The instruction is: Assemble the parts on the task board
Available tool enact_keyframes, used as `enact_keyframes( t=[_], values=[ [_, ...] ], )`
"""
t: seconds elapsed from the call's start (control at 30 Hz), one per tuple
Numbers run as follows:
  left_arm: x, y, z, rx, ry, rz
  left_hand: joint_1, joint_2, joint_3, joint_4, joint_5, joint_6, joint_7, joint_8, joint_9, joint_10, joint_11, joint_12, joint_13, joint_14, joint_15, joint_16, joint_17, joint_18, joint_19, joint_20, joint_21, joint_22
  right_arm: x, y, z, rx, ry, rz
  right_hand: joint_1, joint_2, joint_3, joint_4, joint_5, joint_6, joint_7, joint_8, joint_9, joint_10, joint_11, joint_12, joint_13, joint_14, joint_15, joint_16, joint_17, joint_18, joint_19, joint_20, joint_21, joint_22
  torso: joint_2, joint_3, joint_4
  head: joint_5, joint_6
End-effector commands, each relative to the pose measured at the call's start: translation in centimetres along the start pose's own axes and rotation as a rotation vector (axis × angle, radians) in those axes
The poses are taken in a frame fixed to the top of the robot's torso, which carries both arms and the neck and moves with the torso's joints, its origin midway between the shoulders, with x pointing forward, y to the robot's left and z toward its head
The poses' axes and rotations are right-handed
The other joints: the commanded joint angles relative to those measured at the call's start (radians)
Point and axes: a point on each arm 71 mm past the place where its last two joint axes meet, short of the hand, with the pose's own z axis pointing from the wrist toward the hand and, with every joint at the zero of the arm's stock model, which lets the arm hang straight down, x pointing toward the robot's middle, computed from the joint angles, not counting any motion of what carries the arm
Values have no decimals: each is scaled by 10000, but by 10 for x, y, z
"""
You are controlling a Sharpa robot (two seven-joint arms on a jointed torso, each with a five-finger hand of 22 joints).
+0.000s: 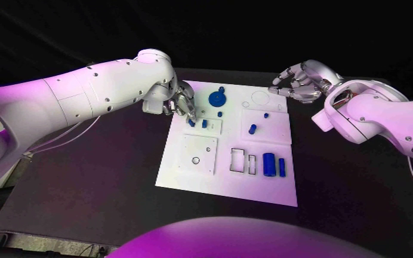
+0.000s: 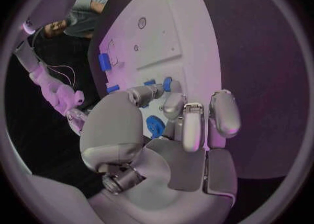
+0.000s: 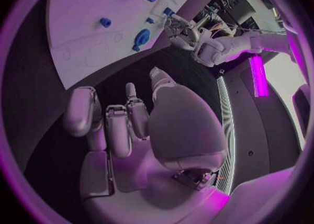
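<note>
The white task board (image 1: 225,177) lies in the middle of the table. My left hand (image 1: 179,104) hangs over its far left corner, fingers pointing down. Thumb and a finger pinch a small blue part (image 2: 167,84) there, the same small blue part (image 1: 191,122) sitting at the edge of a small raised plate. A second small blue part (image 1: 205,124) stands just beside it. A blue round part (image 1: 218,97) lies behind them. My right hand (image 1: 297,85) hovers off the board's far right corner, fingers curled in, holding nothing. The right wrist view shows the left hand (image 3: 186,33) at the board's edge.
Two blue cylinders (image 1: 270,164) lie side by side near the board's right edge, next to narrow rectangular slots (image 1: 239,159). Another blue part (image 1: 253,129) and a tiny one (image 1: 266,115) sit mid-board. A square plate with a round hole (image 1: 198,154) is on the left half.
</note>
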Motion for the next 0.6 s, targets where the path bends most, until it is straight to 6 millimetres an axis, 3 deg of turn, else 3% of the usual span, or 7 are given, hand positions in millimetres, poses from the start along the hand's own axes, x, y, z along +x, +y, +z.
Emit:
enact_keyframes(
  t=[0.03,0.6],
  values=[
    [1,2,1,-146,-16,73,-128,19,-100,30,-54,68,-3,-45,-10,21,-37,-31,33,836,-59,19,1899,-140,-34,-37,-59,15,1,1,0,-94,84,-58,-61,19,-27,-11,60,-43,3,61,-7,-35,-5,-18,505,662,-21,-20,1011,165,-38,-7,-17,15,4,2,2,-6,0],
    [2,3,2,-173,101,96,-447,-21,-514,402,-137,200,1,-190,-32,-22,-30,-84,-12,836,-55,18,1899,-136,-41,-37,-93,-20,1,0,0,-85,105,-60,-65,18,-27,-10,61,-50,3,69,-10,-30,-4,-11,512,672,-20,-3,1050,157,-21,-8,10,40,6,0,-1,-6,0]
  ],
)
